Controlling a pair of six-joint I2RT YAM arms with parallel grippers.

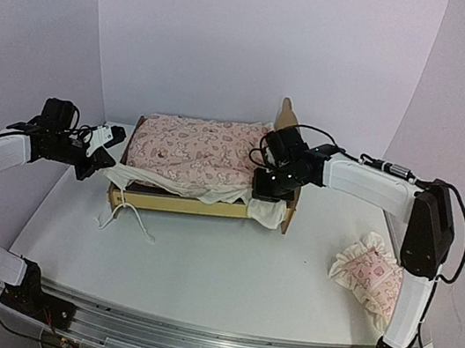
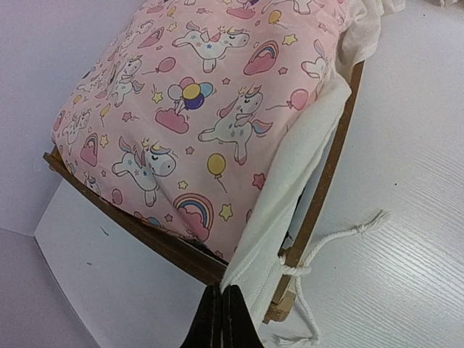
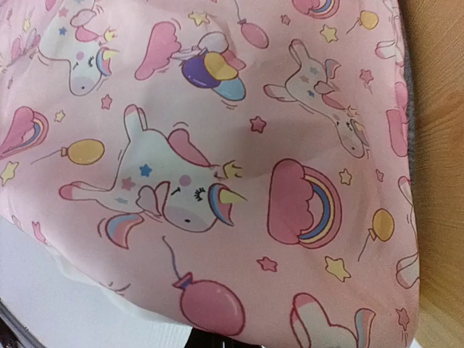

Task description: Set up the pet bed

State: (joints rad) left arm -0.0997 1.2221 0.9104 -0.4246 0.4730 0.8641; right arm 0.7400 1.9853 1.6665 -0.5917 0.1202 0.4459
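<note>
Near the table's (image 1: 200, 262) right edge lay a frilly pillow (image 1: 368, 273); beyond it, toward the far middle, stood the pet bed (image 1: 200, 207) under a pink quilt (image 1: 192, 149) whose white lining spilled over the near rail. The left fingers (image 2: 210, 330) were pinched shut on the quilt's left corner, the right fingers (image 1: 271, 191) closed on what looked like its hem by the headboard. The wooden frame seemed light, stiff and liable to skid if the soft cloth was tugged; a rail offered the firmest hold.
</note>
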